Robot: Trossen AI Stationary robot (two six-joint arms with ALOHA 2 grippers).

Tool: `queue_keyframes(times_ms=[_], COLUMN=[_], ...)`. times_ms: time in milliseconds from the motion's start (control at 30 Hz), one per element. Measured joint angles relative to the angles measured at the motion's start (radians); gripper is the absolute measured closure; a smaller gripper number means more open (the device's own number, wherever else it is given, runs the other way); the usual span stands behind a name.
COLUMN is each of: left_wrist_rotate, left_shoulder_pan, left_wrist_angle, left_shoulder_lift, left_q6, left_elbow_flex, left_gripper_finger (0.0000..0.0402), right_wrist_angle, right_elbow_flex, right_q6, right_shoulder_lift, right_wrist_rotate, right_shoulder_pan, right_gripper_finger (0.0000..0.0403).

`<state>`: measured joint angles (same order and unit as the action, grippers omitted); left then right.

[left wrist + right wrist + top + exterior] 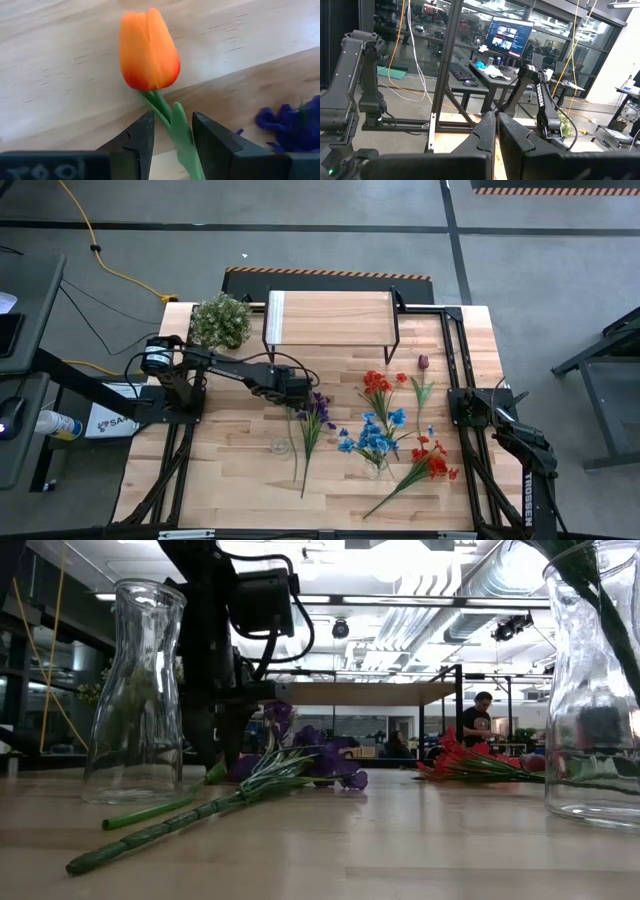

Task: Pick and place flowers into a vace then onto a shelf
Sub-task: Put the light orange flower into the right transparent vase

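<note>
Orange tulip lies under your left gripper, jaws part open around its green stem just below the bloom, over the wood table near the middle, just in front of the shelf. Purple flowers lie beside that gripper, stems pointing to the table's front edge. Blue flowers stand in a glass vase, an empty vase to their left. Red flowers lie flat by the right side; more red blooms and the dark red tulip are nearer the shelf. Your right gripper is parked at the table's right edge, fingers closed on nothing
</note>
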<state>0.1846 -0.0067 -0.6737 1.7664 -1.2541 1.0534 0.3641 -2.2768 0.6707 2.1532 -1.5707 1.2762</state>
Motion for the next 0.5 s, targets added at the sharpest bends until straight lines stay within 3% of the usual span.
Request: queue_keyframes(times_ms=[500], left_wrist_rotate=[-0.046], left_shoulder_pan=[0.001], left_wrist_angle=[-0.009], left_shoulder_lift=[0.061], left_q6=[0.019], left_elbow_flex=[0.003], left_gripper_finger=[0.0238], right_wrist_angle=[0.0], right_elbow_flex=[0.0], right_q6=[0.0], right_shoulder_lift=[0.0], right_wrist_rotate=[0.0], right_shoulder_pan=[0.0], right_gripper_finger=[0.0391])
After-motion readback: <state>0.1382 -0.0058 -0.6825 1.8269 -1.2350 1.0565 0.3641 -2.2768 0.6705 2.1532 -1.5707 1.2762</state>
